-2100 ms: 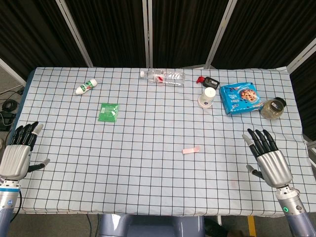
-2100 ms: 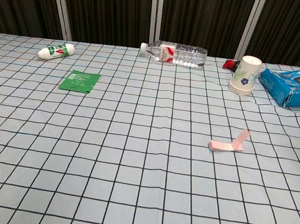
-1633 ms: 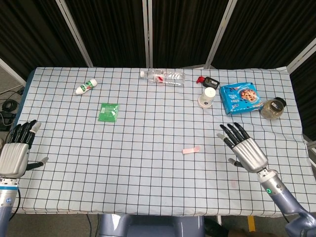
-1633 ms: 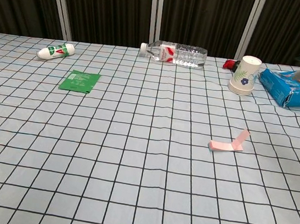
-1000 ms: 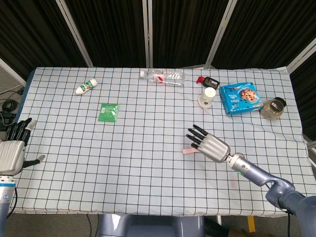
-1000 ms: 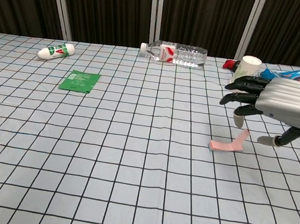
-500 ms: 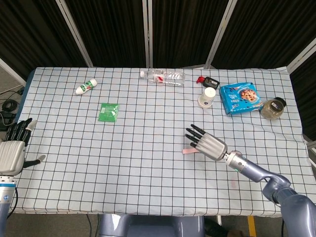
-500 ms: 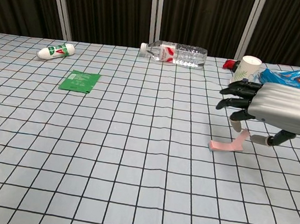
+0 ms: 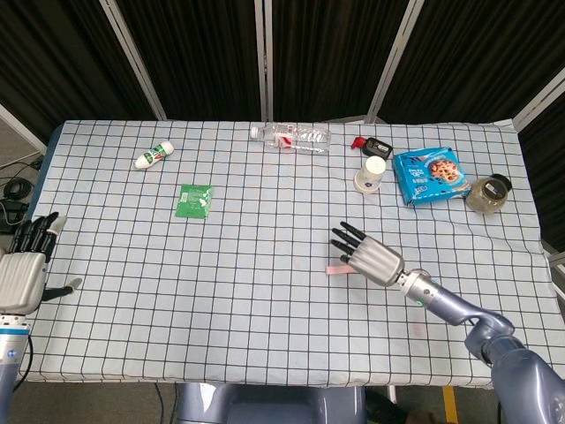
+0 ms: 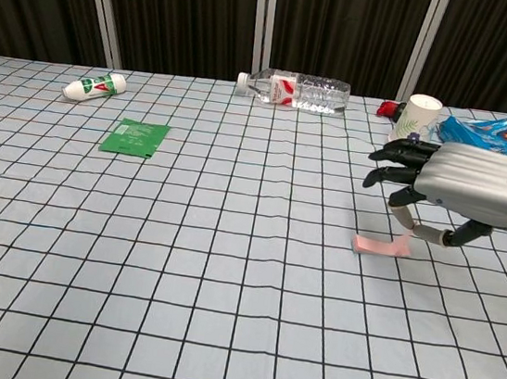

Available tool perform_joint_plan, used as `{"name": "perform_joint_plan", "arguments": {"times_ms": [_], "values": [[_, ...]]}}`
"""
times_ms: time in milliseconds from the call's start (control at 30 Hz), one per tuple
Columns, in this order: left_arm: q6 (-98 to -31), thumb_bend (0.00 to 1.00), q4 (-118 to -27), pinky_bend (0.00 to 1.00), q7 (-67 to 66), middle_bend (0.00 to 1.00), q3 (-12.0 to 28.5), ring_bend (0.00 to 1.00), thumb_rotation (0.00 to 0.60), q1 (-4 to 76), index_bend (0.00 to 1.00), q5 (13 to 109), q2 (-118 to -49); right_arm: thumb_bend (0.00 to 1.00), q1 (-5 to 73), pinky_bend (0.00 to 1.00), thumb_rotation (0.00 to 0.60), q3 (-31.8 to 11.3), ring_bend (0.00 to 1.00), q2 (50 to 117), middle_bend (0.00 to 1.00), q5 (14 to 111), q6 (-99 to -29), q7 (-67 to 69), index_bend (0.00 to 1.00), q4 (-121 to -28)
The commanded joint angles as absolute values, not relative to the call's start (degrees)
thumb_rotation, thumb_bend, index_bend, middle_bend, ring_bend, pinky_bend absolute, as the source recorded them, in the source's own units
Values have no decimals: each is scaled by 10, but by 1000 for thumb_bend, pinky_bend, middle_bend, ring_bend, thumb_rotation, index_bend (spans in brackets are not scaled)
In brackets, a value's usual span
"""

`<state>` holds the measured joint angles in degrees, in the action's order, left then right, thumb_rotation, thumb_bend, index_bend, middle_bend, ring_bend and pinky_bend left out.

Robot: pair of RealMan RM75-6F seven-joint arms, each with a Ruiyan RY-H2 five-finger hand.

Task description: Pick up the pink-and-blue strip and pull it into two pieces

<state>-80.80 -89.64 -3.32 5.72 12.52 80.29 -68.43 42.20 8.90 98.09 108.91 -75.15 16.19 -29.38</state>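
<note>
The pink-and-blue strip [image 9: 335, 268] [image 10: 378, 246] lies on the checked tablecloth, right of the table's middle. My right hand [image 9: 369, 256] [image 10: 464, 185] hovers just above its right end, palm down and fingers spread, pointing left. Its thumb and one finger hang close to the strip's upturned end, which they mostly hide; I cannot tell whether they touch it. My left hand [image 9: 22, 274] stays at the table's near left edge with fingers apart and nothing in it; the chest view does not show it.
Along the far side lie a clear bottle [image 9: 291, 137] [image 10: 295, 89], a white-and-green tube [image 9: 153, 155] and a green packet [image 9: 194, 200]. A paper cup [image 9: 371, 175] [image 10: 416, 115], blue cookie box [image 9: 431, 176] and jar [image 9: 488, 193] stand behind the right hand.
My right hand swung in from the table's right edge to above the strip, then sank slightly toward the upturned end. The left hand moved a little to the left, and the strip has not moved.
</note>
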Motion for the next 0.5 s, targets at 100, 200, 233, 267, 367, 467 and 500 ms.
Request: {"name": "perform_joint_plan", "arguments": {"times_ms": [100, 200, 233, 267, 367, 467, 500], "values": [[-806, 0, -896, 0, -33, 0, 57, 0, 600, 125, 0, 803, -685, 405, 422, 0, 600, 87, 0, 984, 184, 1076, -742, 175, 639, -301], [-804, 0, -894, 0, -33, 0, 57, 0, 600, 126, 0, 802, -686, 433, 424, 0, 600, 83, 0, 982, 188, 1068, -739, 183, 681, -313], [-803, 0, -894, 0, -33, 0, 57, 0, 600, 126, 0, 802, -686, 436, 425, 0, 600, 82, 0, 982, 191, 1066, -739, 185, 685, -317], [-801, 0, -893, 0, -33, 0, 57, 0, 600, 126, 0, 802, -687, 438, 426, 0, 600, 79, 0, 980, 193, 1063, -739, 187, 686, -324], [-796, 0, -893, 0, -31, 0, 56, 0, 600, 128, 0, 801, -687, 447, 432, 0, 600, 71, 0, 973, 200, 1054, -738, 195, 692, -352], [-792, 0, -894, 0, -29, 0, 55, 0, 600, 130, 0, 804, -689, 449, 442, 0, 600, 57, 0, 961, 204, 1042, -734, 200, 697, -397], [-790, 0, -895, 0, -28, 0, 55, 0, 600, 131, 0, 805, -690, 450, 447, 0, 600, 50, 0, 954, 204, 1036, -729, 199, 699, -419]]}}
